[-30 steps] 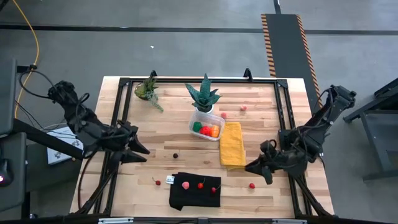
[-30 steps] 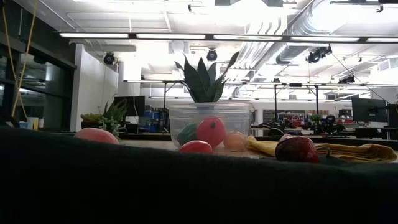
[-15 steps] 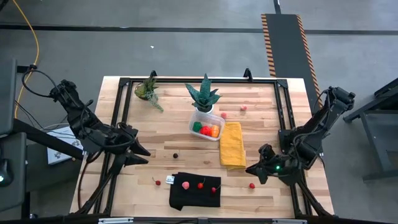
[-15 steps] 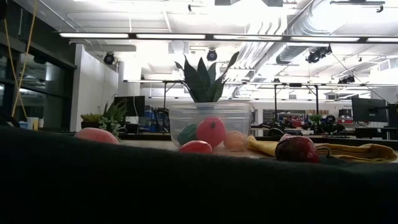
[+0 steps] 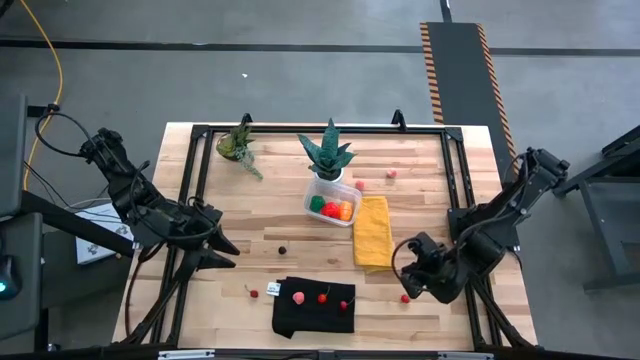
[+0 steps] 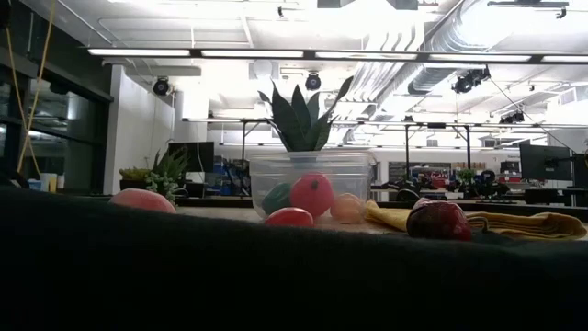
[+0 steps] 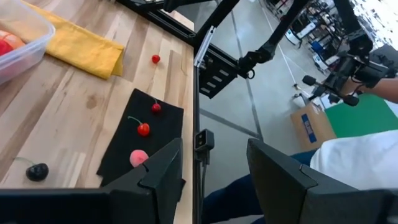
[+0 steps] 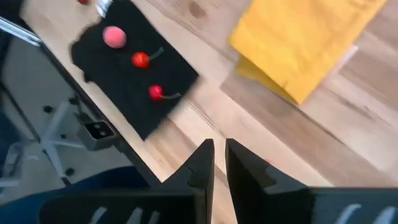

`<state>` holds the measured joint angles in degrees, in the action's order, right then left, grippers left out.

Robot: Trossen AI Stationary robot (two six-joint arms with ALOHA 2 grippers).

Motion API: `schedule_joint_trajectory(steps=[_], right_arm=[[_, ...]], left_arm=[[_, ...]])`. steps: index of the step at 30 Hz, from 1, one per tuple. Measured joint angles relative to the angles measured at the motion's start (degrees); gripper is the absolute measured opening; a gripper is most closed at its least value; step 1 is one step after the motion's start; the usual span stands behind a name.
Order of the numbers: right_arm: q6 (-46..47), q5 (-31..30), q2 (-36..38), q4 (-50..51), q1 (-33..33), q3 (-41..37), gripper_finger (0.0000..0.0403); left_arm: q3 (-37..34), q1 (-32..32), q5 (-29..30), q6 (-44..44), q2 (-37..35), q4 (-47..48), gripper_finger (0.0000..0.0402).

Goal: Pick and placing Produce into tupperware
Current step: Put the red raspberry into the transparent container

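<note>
table (image 5: 270, 215): pale wood planks in a black frame, with both dark arms reaching in from its two sides.
right arm: since a moment ago it has come down a little; its wrist now hangs over the bare wood between the yellow cloth (image 5: 374, 231) and the black cloth (image 5: 313, 305).
right gripper (image 8: 217, 163): its two fingers have drawn in to a thin slit, nearly closed, and nothing sits between them. it is just beside a loose red piece (image 5: 404, 297), so i judge it is lining up to take that one, not yet holding it.
left arm: waiting at its own side of the table, no different from a moment ago.
left gripper (image 7: 211, 165): fingers parted, holding nothing.
tupperware (image 5: 333, 201): clear box mid-table, touching the yellow cloth, just in front of the spiky potted plant (image 5: 327, 152). it already holds green, red and orange produce.
produce left out: a pink piece (image 5: 299, 296) and two cherries (image 5: 322, 297) on the black cloth, a dark one (image 5: 283, 250) on the wood, more red ones scattered. the job looks well short of done.
writing: a small white tag (image 5: 273, 288) lies at the black cloth's corner; i cannot read it. no brand is legible anywhere.
</note>
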<state>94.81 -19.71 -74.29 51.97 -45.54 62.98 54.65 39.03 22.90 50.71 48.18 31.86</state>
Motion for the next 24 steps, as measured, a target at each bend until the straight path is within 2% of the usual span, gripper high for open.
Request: schedule_joint_trajectory(steps=[6, 10, 18, 21, 24], right_arm=[[5.29, 7.64, -5.64, 5.66, 0.14, 5.41, 0.0041], [5.69, 11.57, -11.18, 11.72, 0.14, 10.23, 0.0043], [4.22, 11.13, -18.25, 17.98, 0.02, 19.33, 0.0044], [5.3, 8.95, -18.85, 17.6, -1.02, 19.55, 0.0045], [8.37, 4.28, -18.83, 16.59, -3.45, 18.7, 0.0055]], left_arm=[[0.0, 0.02, -1.04, -1.56, 0.0, 0.62, 0.0168], [0.0, 0.0, -1.05, -1.59, 0.0, 1.87, 0.0168], [0.0, 0.02, -1.48, -1.59, 0.0, 2.22, 0.0168], [0.0, 0.02, -1.53, -1.59, 0.0, 2.24, 0.0168], [0.0, 0.01, -1.53, -1.57, 0.0, 2.52, 0.0168]])
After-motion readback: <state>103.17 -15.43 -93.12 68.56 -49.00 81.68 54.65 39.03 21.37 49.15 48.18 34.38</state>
